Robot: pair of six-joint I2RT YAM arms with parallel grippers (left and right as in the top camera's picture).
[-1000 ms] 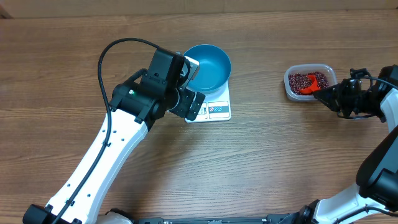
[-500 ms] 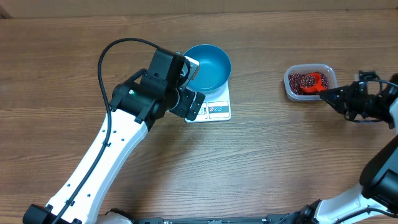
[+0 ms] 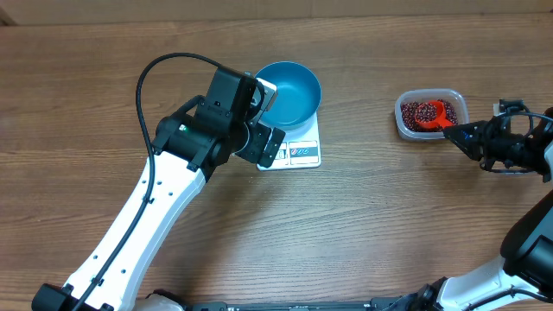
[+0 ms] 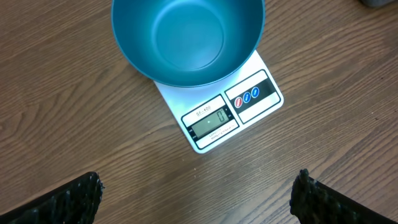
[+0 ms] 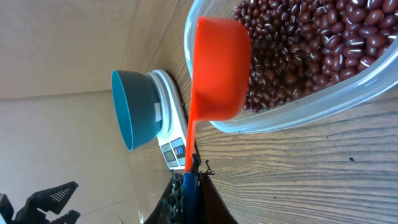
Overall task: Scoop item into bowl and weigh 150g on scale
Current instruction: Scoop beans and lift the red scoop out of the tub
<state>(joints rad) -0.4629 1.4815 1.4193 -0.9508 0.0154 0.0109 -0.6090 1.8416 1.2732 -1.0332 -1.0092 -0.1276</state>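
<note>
Your left wrist view, left tool [image 4: 199,200] gaping, reads zero on the scale [image 4: 219,119] under the bowl [image 4: 186,37]; your right wrist and overhead views show the right tool [image 5: 186,186] clamping the scoop [image 5: 217,62] over the beans [image 5: 311,43].

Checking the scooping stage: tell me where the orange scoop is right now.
In the overhead view the orange scoop sits far right, its cup inside the clear tub over the beans, its handle gripped by the right hand.
</note>
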